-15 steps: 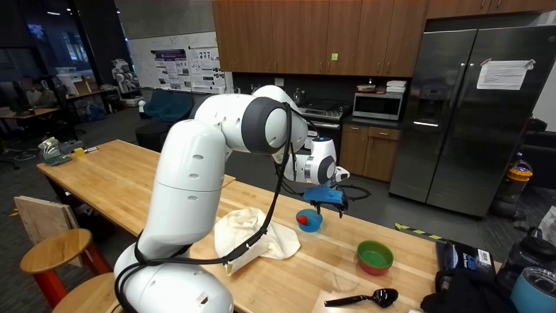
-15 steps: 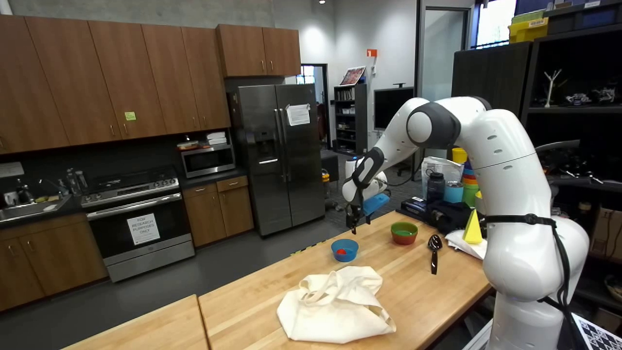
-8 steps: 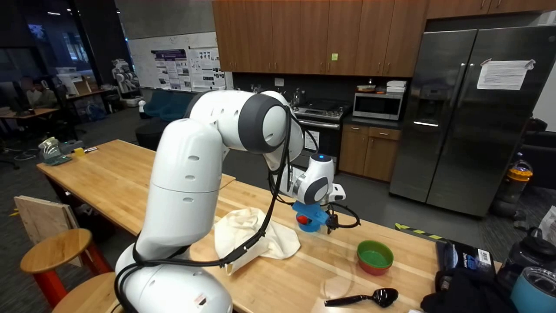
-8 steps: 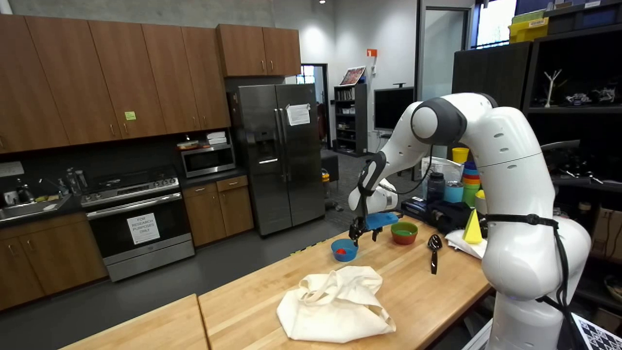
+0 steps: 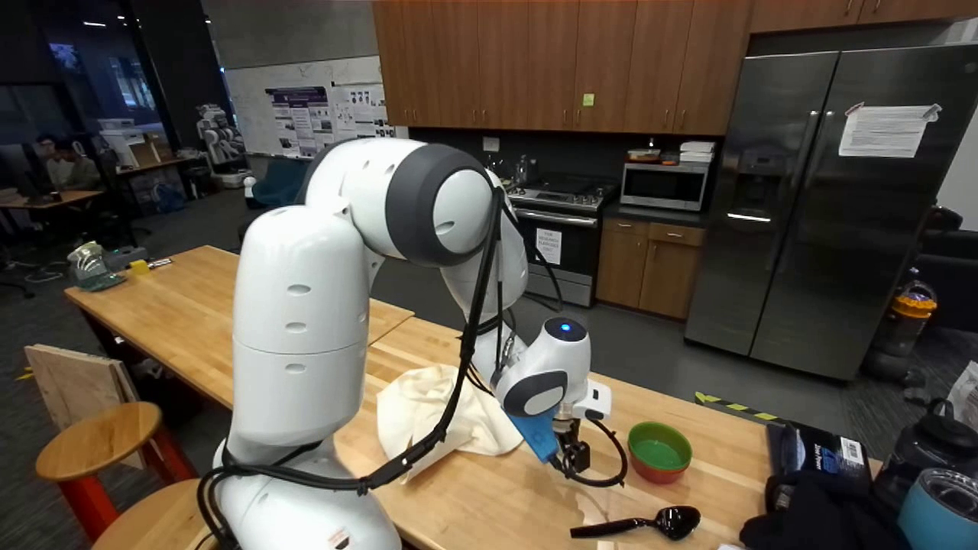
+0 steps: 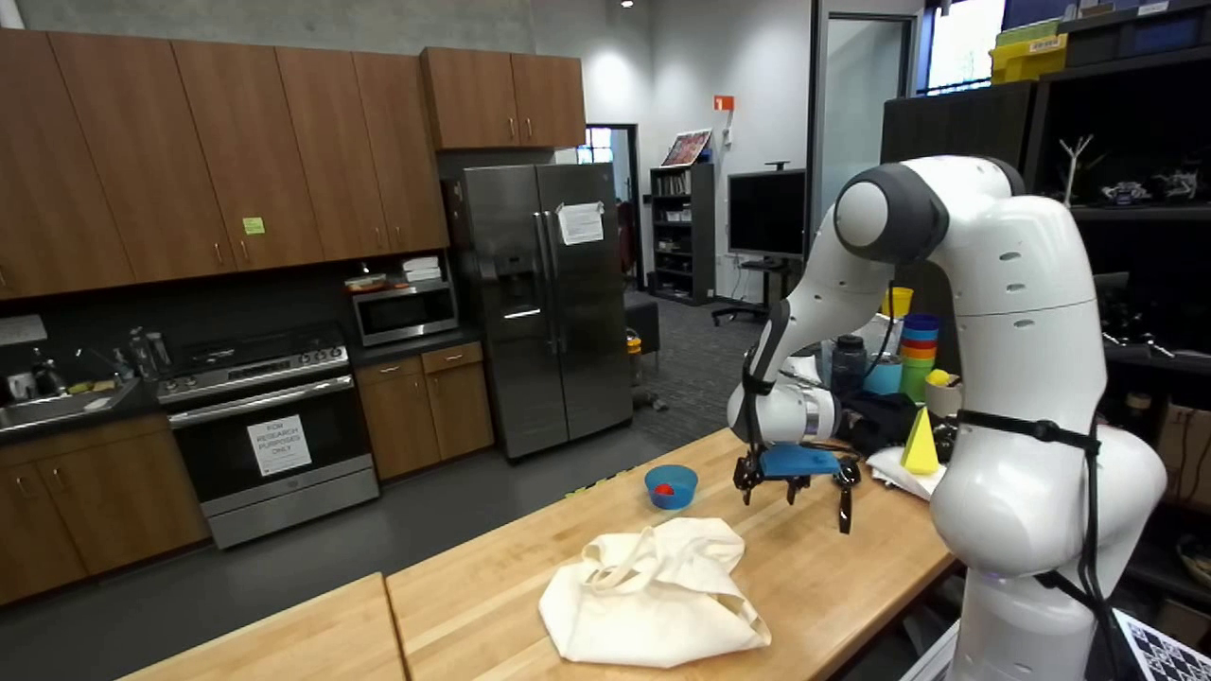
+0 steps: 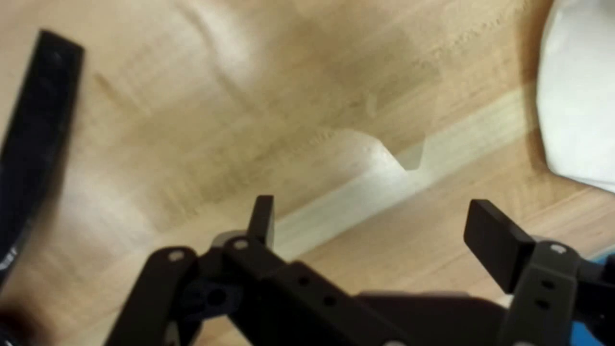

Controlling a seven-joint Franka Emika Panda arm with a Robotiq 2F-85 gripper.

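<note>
Wrist view: hand (image 7: 372, 230) spread wide above the desk (image 7: 288, 158), between black spoon (image 7: 36, 134) and cloth bag (image 7: 579, 91). Both exterior views: hand positioned over the desk, near the spoon. In an exterior view: blue bowl (image 6: 685, 497) beside the desk's kitchen-side edge, red object (image 6: 664, 489) inside.

PLACE: robotics lab, partly fitted as a kitchen | KITCHEN: refrigerator (image 6: 549, 312), range (image 6: 342, 437), microwave (image 6: 407, 312), sink (image 6: 52, 410), wall cabinets (image 6: 203, 161) | RESEARCH: oven notice (image 6: 279, 445) (it reads "FOR RESEARCH PURPOSES ONLY", in capitals), posters (image 5: 302, 126) on a whiteboard (image 5: 250, 114), robot arm (image 6: 1026, 270) beside a butcher-block worktop (image 6: 818, 577) | OFFICE: people (image 5: 76, 169) at a desk (image 5: 72, 198), dim background
</note>
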